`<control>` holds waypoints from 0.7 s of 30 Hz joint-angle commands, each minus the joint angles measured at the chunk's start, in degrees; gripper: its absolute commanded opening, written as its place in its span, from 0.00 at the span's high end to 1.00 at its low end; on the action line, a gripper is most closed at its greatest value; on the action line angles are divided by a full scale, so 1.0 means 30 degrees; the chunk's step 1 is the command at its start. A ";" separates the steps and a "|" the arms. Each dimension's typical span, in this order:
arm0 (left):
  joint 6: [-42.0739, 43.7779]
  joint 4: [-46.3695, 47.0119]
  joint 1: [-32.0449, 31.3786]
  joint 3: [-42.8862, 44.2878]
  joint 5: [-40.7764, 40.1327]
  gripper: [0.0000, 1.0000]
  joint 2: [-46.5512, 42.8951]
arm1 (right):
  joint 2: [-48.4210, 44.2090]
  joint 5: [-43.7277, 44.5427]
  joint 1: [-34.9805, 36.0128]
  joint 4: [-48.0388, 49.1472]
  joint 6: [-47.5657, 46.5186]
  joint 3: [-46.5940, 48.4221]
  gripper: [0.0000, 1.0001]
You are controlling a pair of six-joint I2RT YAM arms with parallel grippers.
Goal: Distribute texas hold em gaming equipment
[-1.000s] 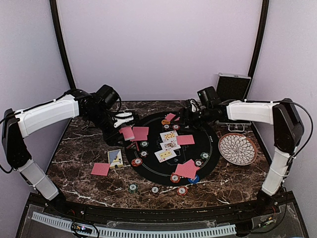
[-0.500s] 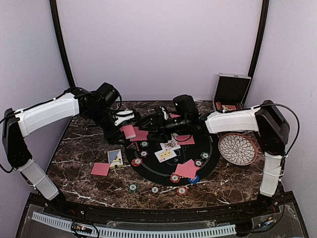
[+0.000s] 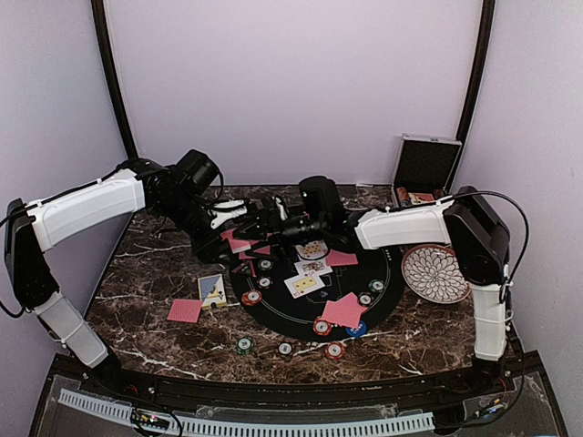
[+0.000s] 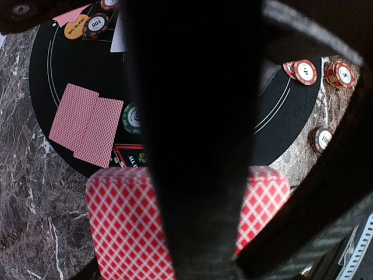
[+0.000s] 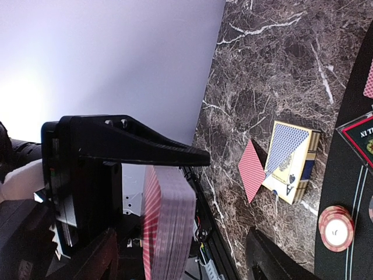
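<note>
My left gripper [image 3: 235, 229] is shut on a deck of red-backed playing cards [image 4: 125, 227], held above the left edge of the black round mat [image 3: 387, 287]. My right gripper [image 5: 175, 259] has reached across the mat to that deck [image 5: 169, 227] and stands open, one finger on each side of it, apart from the cards. Three face-up cards [image 3: 310, 264] lie mid-mat with red-backed pairs [image 4: 87, 123] around them. Striped chips [image 3: 322, 326] and a blue button disc [image 3: 357, 330] sit near the mat's front edge. An orange button disc [image 4: 76, 28] lies at the mat's far side.
A blue card box [image 3: 212, 289] and a single red-backed card [image 3: 185, 310] lie on the marble left of the mat. Loose chips [image 3: 285, 348] sit toward the front edge. The white patterned plate [image 3: 437, 273] is at the right, and the open silver-edged case [image 3: 426, 164] at the back right.
My right arm has swung left across the mat, from the back right to the deck in my left gripper. The left arm has barely moved.
</note>
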 commanded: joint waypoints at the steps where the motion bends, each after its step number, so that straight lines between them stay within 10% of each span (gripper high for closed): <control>1: -0.0198 -0.0291 0.0032 0.0706 0.0497 1.00 -0.0311 | 0.0612 -0.0498 0.0406 0.1166 0.0487 0.1094 0.27; 21: 0.0151 -0.0243 0.0040 0.0832 0.0683 1.00 -0.0496 | -0.0235 0.0402 -0.0710 0.0807 0.0940 -0.1521 0.51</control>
